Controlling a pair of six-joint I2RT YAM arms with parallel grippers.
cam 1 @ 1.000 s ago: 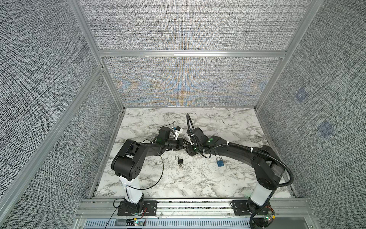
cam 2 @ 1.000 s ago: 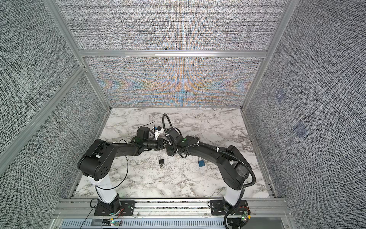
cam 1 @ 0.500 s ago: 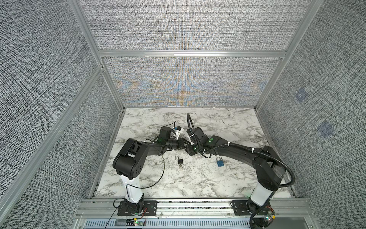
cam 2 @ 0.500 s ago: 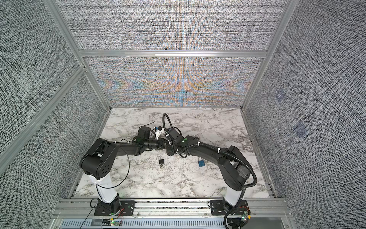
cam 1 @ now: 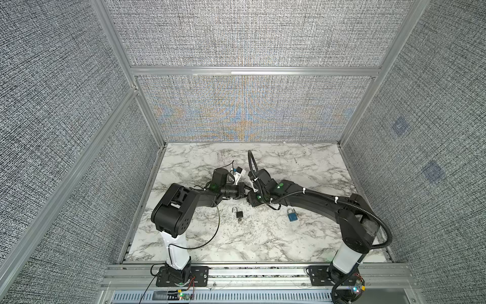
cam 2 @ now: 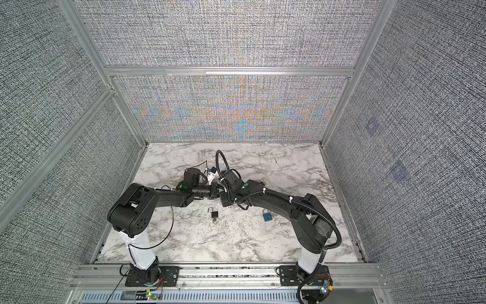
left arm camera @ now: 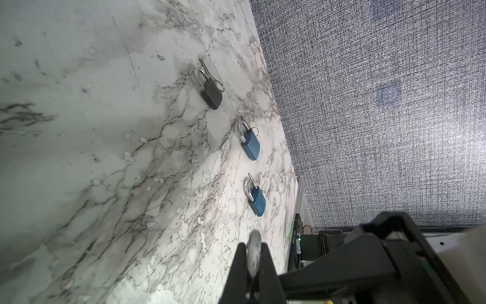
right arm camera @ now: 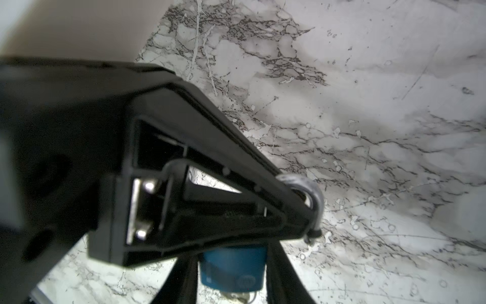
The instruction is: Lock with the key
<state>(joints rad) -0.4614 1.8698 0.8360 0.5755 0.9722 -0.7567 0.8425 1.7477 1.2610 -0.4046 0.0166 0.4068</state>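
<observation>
Grippers meet mid-frame in both top views. My left gripper pinched tight on shackle; right gripper clamps blue padlock. I'd press shackle straight home, right grip firm.

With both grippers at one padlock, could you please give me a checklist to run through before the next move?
1. The left gripper is shut on the shackle: ok.
2. The right gripper holds the held blue padlock by its body: ok.
3. The shackle is pushed home into the body: cannot tell; the left gripper hides the joint.
4. The key sits in the held blue padlock: cannot tell; only a ring shows beneath the body, at the frame's edge.
5. The black padlock and a loose blue padlock lie on the table, apart from both grippers: ok.
</observation>
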